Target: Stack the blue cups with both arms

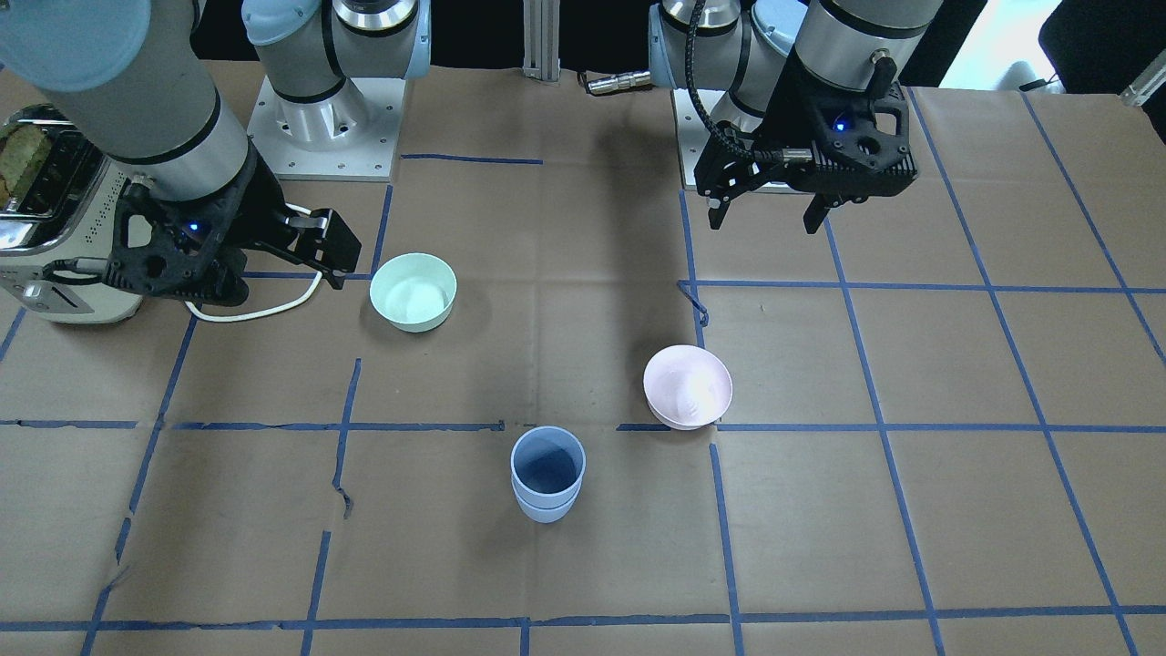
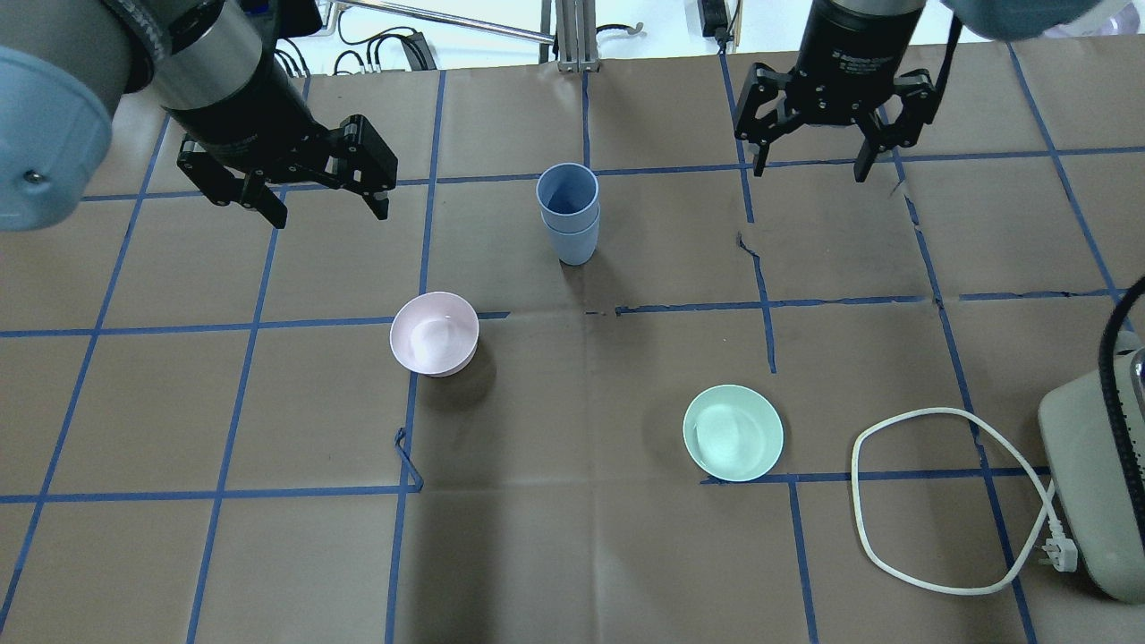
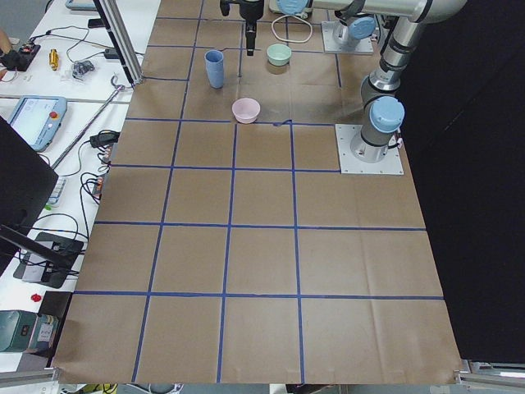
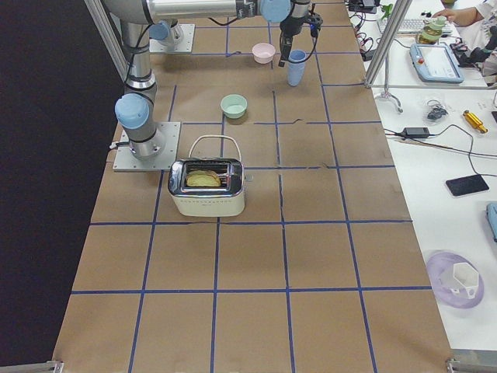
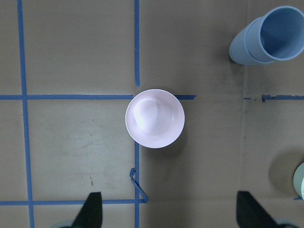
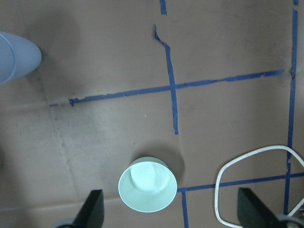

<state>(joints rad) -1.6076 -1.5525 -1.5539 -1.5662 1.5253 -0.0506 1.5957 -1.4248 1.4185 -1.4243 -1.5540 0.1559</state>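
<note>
The two blue cups [image 2: 567,210] stand upright on the table's far middle, one nested inside the other; the stack also shows in the front view [image 1: 547,474] and the left wrist view [image 5: 273,35]. My left gripper [image 2: 329,213] is open and empty, raised above the table to the left of the stack, also seen in the front view [image 1: 763,221]. My right gripper [image 2: 809,168] is open and empty, raised to the right of the stack. Neither gripper touches the cups. An edge of the stack [image 6: 16,57] shows in the right wrist view.
A pink bowl [image 2: 434,333] sits left of centre, under the left wrist camera [image 5: 155,118]. A mint-green bowl [image 2: 733,432] sits right of centre [image 6: 147,184]. A toaster [image 2: 1096,483] and its looped white cable [image 2: 939,501] lie at the right edge.
</note>
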